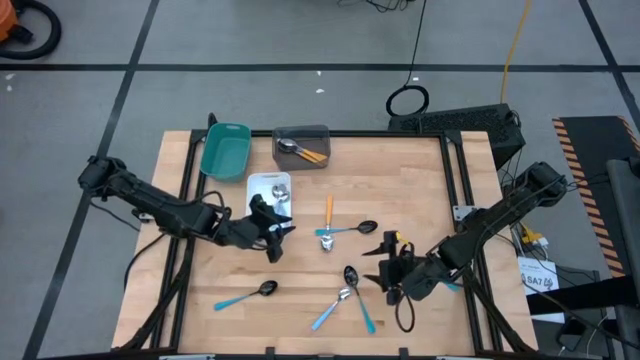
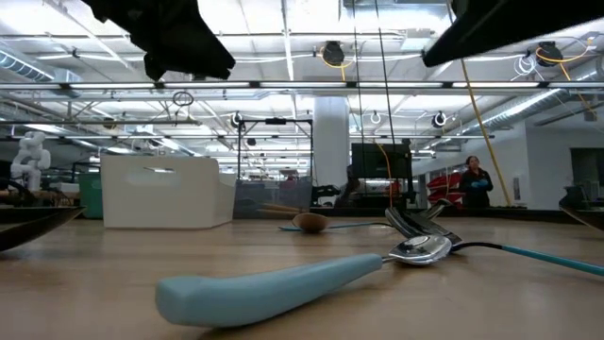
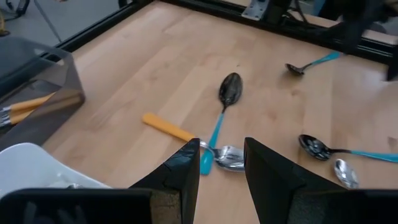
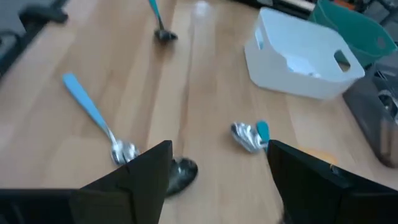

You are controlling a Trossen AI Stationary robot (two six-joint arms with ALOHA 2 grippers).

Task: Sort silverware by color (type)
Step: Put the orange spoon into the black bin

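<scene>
Hovering just past the white tray [image 1: 268, 188], the left gripper [image 1: 274, 232] holds nothing, its fingers [image 3: 180, 177] parted by a narrow gap. Ahead of those fingers lie an orange-handled spoon [image 1: 328, 222] with a silver bowl and a blue-handled spoon [image 1: 352, 230] with a black bowl, the two crossing near the table's middle. Behind this gripper, the white tray holds something silvery that cannot be made out. Beyond it sit the teal tray [image 1: 224, 150], with nothing visible inside, and the grey tray [image 1: 301, 146], which holds orange-handled spoons [image 1: 300, 150] with silver bowls.

Off to the other side, the right gripper [image 1: 392, 268] hangs above the wooden table [image 1: 420, 190] with its jaws spread wide and nothing between them. Just beside it, toward the table's middle, two blue-handled spoons cross: a black-bowled one [image 1: 358, 296] and a silver-bowled one [image 1: 332, 308]. Farther off, toward the left arm's side, one more blue-handled, black-bowled spoon [image 1: 246, 294] lies alone.
</scene>
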